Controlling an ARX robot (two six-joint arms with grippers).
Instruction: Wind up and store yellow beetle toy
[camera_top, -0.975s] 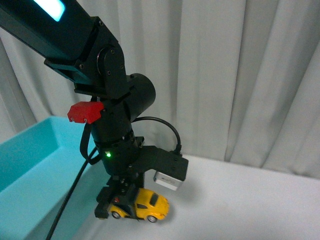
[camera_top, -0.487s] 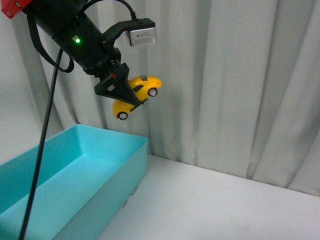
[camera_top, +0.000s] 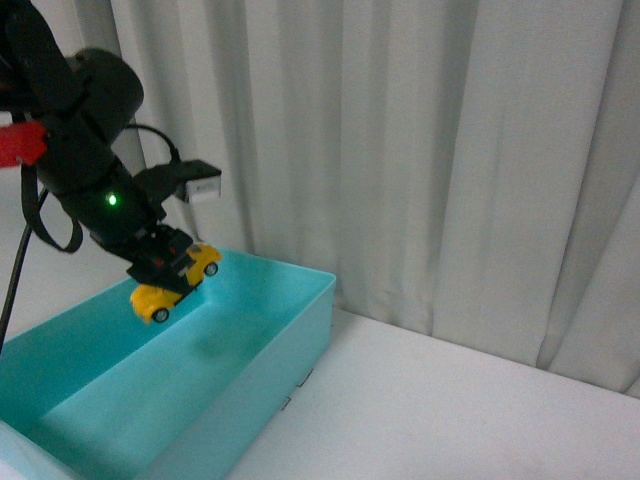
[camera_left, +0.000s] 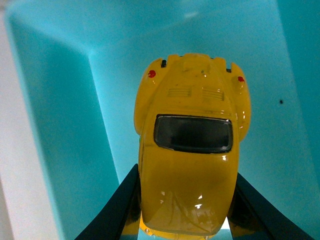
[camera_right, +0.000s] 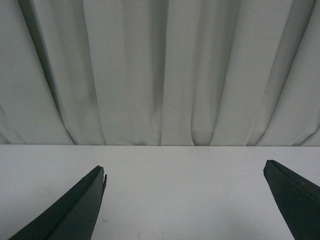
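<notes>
**Risk of a slip**

Front view: at nine o'clock, left gripper (camera_top: 170, 274) clamps glossy yellow beetle toy car (camera_top: 150, 297) above turquoise plastic bin (camera_top: 300, 340). Left wrist view: flank-pinched, it may slip. Right wrist view: right gripper (camera_right: 184, 167) spread, empty.

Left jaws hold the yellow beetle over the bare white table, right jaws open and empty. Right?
No. The yellow beetle toy, in the jaws of the left gripper, hangs over the turquoise bin, not the table; the front view shows it. The right gripper is open and empty.
</notes>
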